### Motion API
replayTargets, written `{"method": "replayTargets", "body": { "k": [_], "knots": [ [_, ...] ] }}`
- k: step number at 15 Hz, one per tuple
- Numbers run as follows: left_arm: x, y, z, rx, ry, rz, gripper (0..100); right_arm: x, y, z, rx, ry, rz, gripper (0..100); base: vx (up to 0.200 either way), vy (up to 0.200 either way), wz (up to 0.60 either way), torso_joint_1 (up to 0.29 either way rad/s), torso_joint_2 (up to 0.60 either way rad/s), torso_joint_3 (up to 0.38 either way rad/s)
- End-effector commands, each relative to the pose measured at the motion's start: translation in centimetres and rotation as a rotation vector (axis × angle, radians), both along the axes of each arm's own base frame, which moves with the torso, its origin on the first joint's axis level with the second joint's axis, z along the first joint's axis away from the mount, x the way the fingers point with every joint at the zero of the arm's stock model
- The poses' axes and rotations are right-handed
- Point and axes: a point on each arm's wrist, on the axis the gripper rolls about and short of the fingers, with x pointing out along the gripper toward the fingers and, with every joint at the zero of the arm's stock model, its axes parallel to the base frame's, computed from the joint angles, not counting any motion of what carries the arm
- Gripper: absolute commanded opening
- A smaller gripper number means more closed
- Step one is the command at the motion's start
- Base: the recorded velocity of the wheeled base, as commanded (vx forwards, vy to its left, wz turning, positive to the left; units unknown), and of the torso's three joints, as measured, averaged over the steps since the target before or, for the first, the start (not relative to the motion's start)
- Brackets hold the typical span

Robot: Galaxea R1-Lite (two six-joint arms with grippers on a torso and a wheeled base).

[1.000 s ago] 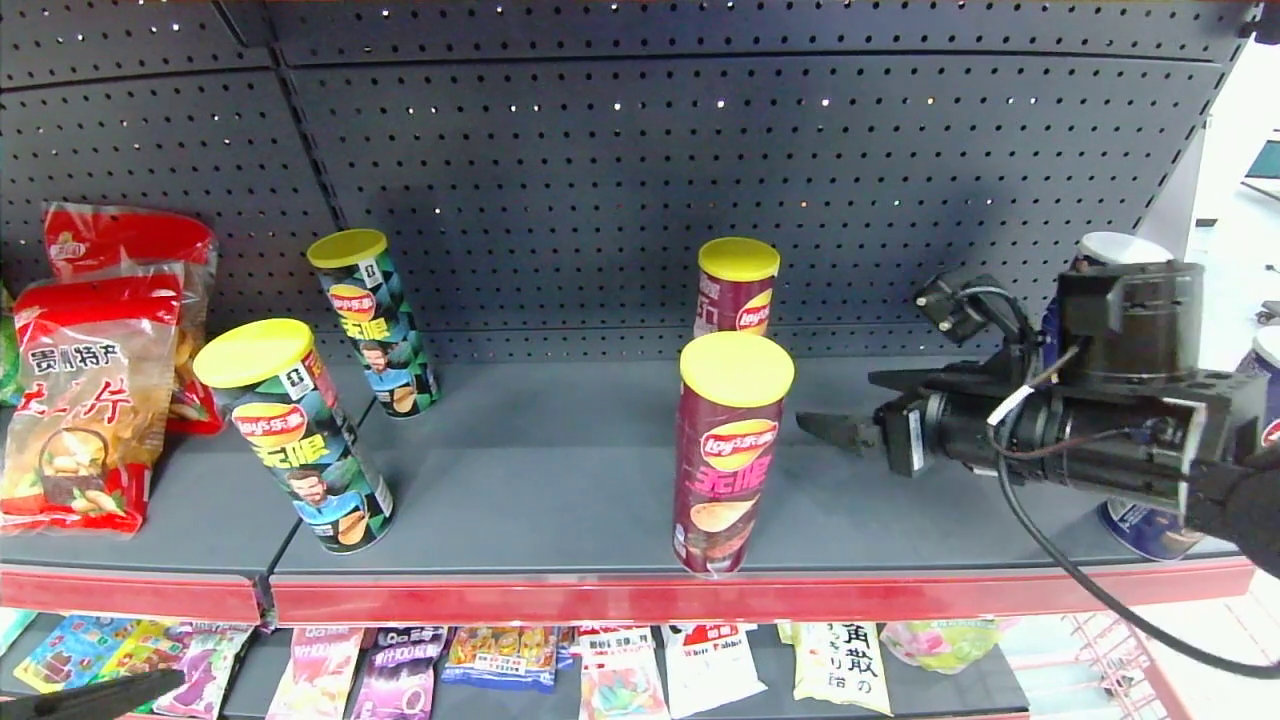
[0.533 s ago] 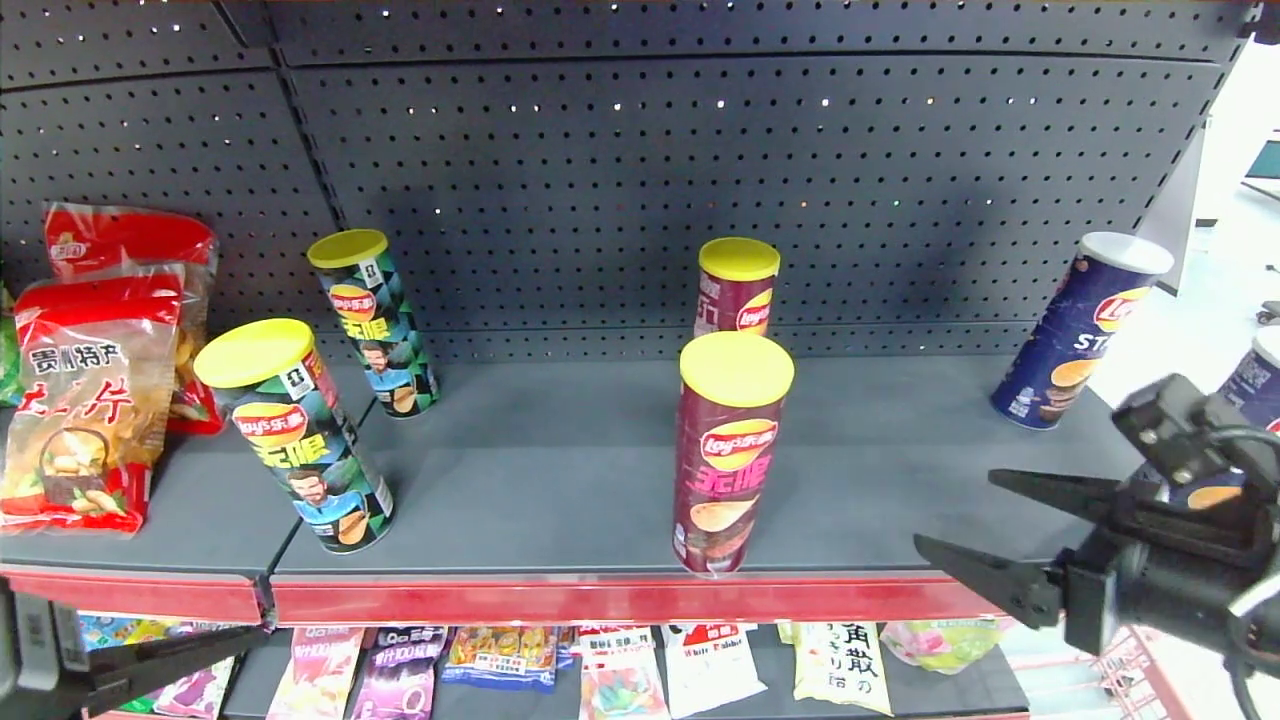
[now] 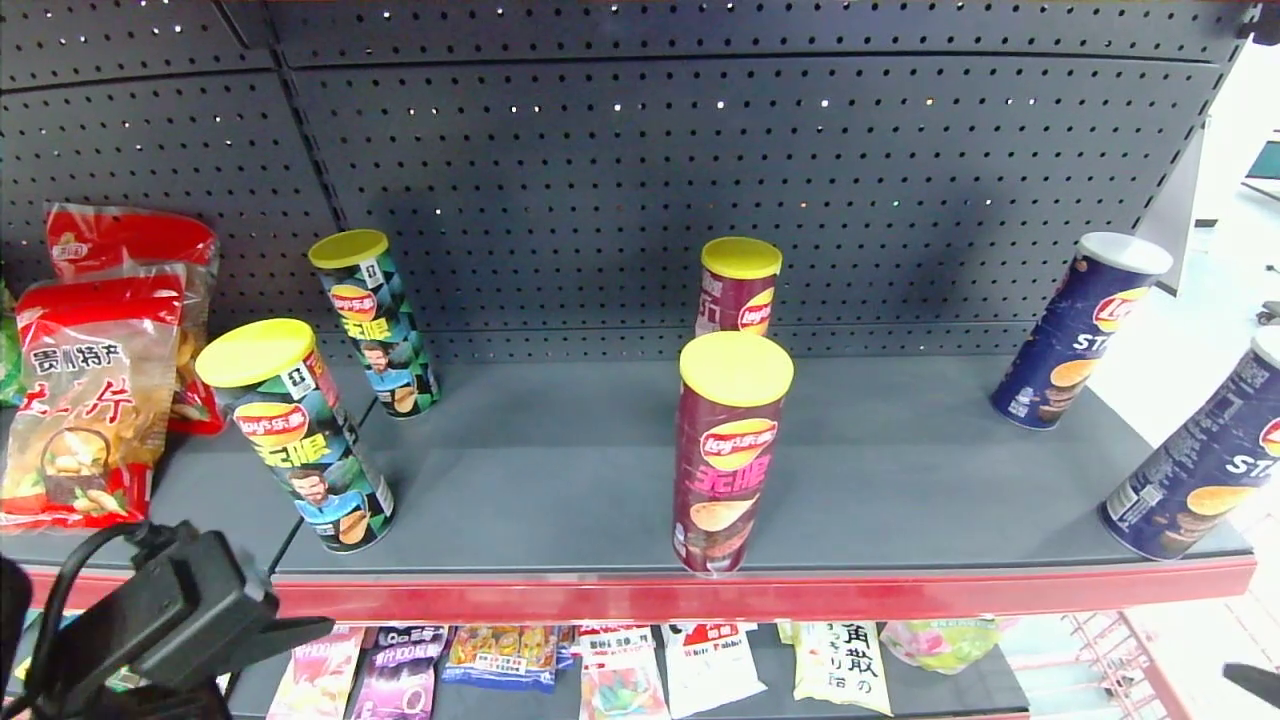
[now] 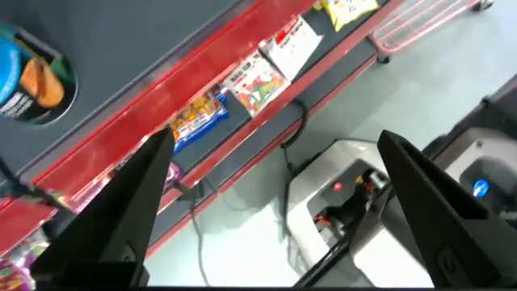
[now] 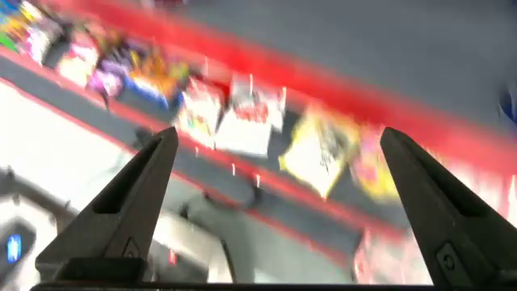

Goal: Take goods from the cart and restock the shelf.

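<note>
Head view: the left gripper [image 3: 288, 634] sits low at the near left, below the shelf's [image 3: 600, 470] red lip, angled downward. Its wrist camera shows both fingers spread wide with nothing between them. The right gripper [image 5: 277, 137] is likewise splayed and empty, facing smeared packets [image 5: 242, 121] on the lower shelf. The maroon can [image 3: 733, 450] stands upright at the front edge, half covering another can [image 3: 740, 285] behind it. The near blue can [image 3: 1195, 470] is cut off by the frame. A second ago the right arm reached over the shelf; it has since dropped away, while the left has sunk slightly.
</note>
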Motion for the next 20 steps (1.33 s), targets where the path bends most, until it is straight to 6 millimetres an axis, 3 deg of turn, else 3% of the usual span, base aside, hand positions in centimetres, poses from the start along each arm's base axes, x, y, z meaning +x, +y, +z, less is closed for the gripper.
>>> {"method": "replayTargets", "body": {
  "k": [1, 4, 10, 20],
  "knots": [
    [2.9, -2.3, -0.5, -0.008, 0.053, 0.030, 100, -5.8, -1.7, -1.3, 0.034, -0.182, -0.191, 100, 0.000, 0.000, 0.00, 0.000, 0.00, 0.000],
    [5.2, -4.3, -1.6, 0.009, 0.072, 0.031, 100, -5.7, -1.9, -1.4, 0.074, -0.166, -0.327, 100, 0.000, 0.000, 0.00, 0.000, 0.00, 0.000],
    [10.6, -8.8, -0.9, -0.043, 0.105, 0.097, 100, -5.2, -1.9, -3.3, 0.037, -0.106, -0.362, 100, 0.000, 0.000, 0.00, 0.000, 0.00, 0.000],
    [13.9, -12.3, -2.8, 0.007, 0.121, 0.111, 100, -5.1, -1.9, -3.6, 0.041, -0.096, -0.365, 100, 0.000, 0.000, 0.00, 0.000, 0.00, 0.000]
  ]
}}
